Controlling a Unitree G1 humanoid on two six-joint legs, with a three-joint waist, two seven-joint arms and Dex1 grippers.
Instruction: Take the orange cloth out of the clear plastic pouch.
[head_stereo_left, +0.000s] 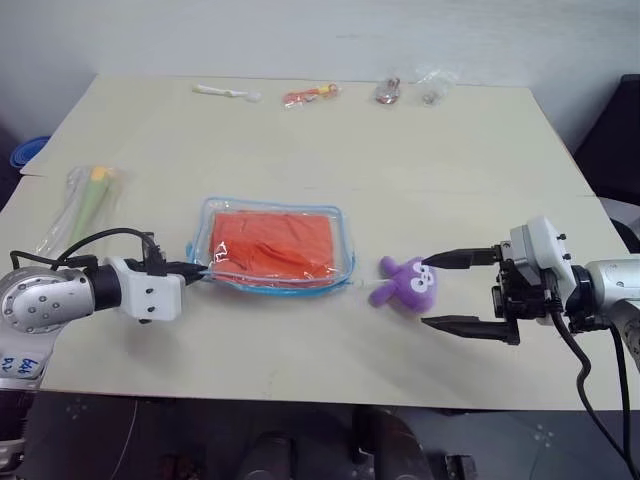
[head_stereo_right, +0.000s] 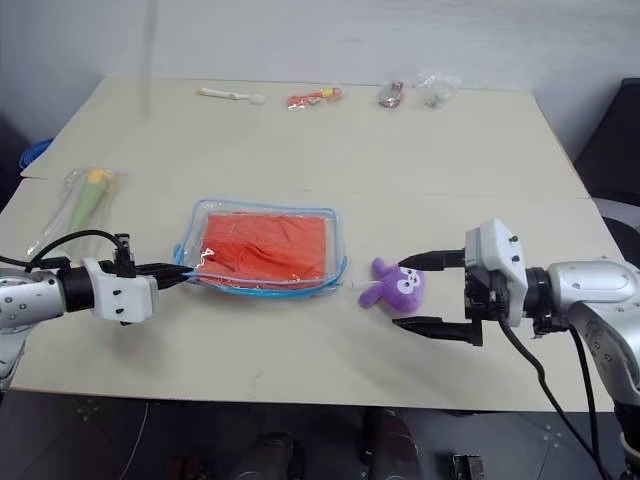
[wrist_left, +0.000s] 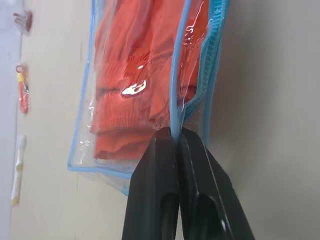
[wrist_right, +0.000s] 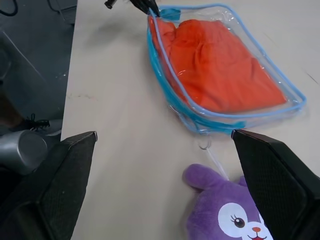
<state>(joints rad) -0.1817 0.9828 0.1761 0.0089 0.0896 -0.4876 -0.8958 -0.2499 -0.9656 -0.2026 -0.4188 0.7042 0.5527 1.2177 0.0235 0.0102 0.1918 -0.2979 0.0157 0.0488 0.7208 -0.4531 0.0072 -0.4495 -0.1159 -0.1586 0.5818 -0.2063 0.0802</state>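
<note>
Your left gripper (wrist_left: 176, 137) is pressed together on the blue zipper trim at the left end of the clear plastic pouch (head_stereo_left: 275, 248), which lies flat near the middle of the table (head_stereo_left: 300, 140), closer to its front edge than its back. The orange cloth (head_stereo_left: 272, 245) is still fully inside, folded and filling most of the pouch. From the right wrist view the near long edge looks parted, so the opening seems to run along the side facing you.

Your right gripper (head_stereo_left: 452, 292) hangs spread wide near the table's right front area, level and pointing toward the pouch, with the purple plush toy (head_stereo_left: 406, 283) just in front of it, between it and the pouch.

Keep the left pinch firm and steady so the pouch stays anchored and the mouth stays open. Bring the right gripper over or around the plush toy rather than through it, or you will likely shove the toy into the pouch. Enter through the parted edge, catch cloth only, not the plastic, then draw it out away from the left grip.
</note>
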